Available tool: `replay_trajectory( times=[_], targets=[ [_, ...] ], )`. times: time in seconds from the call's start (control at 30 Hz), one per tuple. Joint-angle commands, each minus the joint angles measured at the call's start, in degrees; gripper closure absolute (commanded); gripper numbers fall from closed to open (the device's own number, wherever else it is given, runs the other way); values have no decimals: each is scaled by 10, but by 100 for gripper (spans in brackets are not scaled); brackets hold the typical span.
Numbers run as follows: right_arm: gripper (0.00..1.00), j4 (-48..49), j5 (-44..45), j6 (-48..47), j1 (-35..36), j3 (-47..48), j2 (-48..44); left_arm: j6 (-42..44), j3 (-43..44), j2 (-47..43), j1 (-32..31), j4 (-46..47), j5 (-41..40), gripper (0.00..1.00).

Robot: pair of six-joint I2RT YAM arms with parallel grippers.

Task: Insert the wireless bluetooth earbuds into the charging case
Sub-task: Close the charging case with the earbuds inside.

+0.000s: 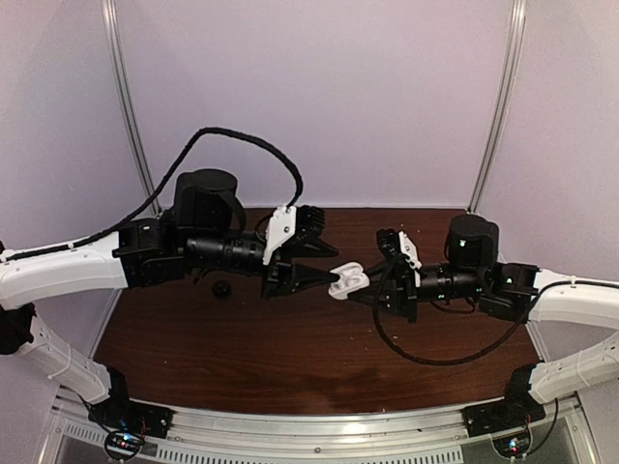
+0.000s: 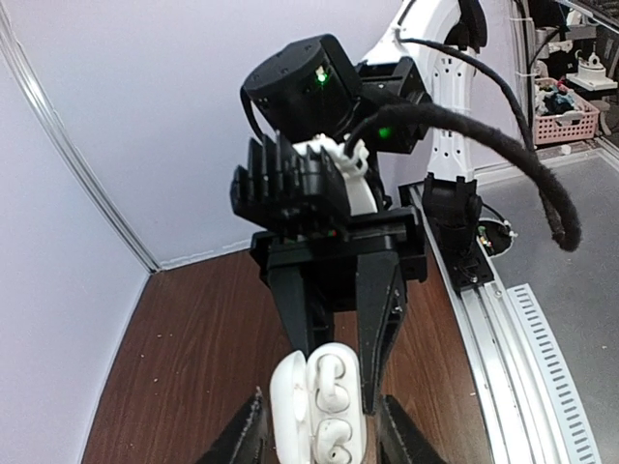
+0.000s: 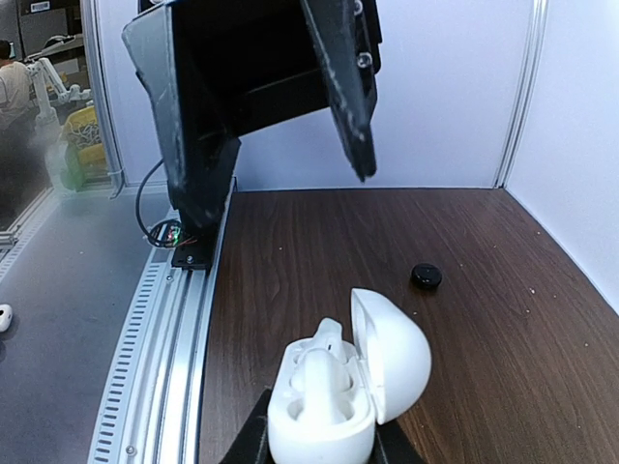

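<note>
Step in hand, as judged: seating the buds, with the insertion made and the release under way.

- Case (image 3: 324, 406): white, lid hinged open, held in the air above the desk (image 1: 242, 348) between the two arms.
- Right pincer (image 1: 379, 280): closed on the case body, gripping it from both sides.
- Left pincer (image 3: 280, 205): fingers spread wide, nothing between them, standing just beyond the open case and not touching it.
- Buds (image 2: 334, 372): two white ones lie in the case wells. The right wrist view suggests one stands slightly proud, so full seating cannot be confirmed.
- Small black object (image 1: 221, 289): lies on the desk well apart from the case. Whether it is a bud cannot be told.

Next move, as judged: draw the left pincer clear without knocking the lid. If needed, press the proud bud home while the right grip holds the case steady.
</note>
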Motion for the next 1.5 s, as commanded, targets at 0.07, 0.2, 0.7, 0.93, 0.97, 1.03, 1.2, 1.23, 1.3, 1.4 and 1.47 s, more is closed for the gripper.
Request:
replay_trajectory(
  times=[0.07, 0.2, 0.7, 0.93, 0.97, 1.03, 1.2, 1.23, 1.3, 1.4, 1.47],
  targets=[
    [100, 28, -8, 12, 3, -9, -17, -7, -28, -21, 0, 40, -41, 56],
    [100, 32, -8, 15, 3, -10, -20, -8, -47, -20, 0, 42, -39, 43],
    [100, 28, -18, 12, 3, -9, -17, -33, -30, 7, 0, 91, -24, 42],
    [100, 28, -24, 13, 4, -7, -16, -53, -4, 40, 0, 93, -24, 46],
    [100, 28, -25, 13, 4, -7, -15, -54, -1, 43, 0, 94, -24, 47],
    [100, 27, -25, 12, 4, -7, -16, -56, 1, 47, 0, 96, -27, 48],
    [100, 26, -25, 11, 4, -7, -17, -58, 4, 56, 0, 97, -28, 53],
    [100, 26, -25, 10, 4, -7, -16, -58, 4, 57, 0, 97, -28, 55],
    [100, 26, -25, 10, 4, -7, -16, -57, 3, 57, 0, 97, -27, 57],
    [100, 25, -25, 8, 5, -6, -16, -55, 2, 59, 0, 96, -26, 60],
    [100, 24, -25, 8, 4, -5, -16, -52, 2, 61, 1, 93, -25, 62]
  ],
)
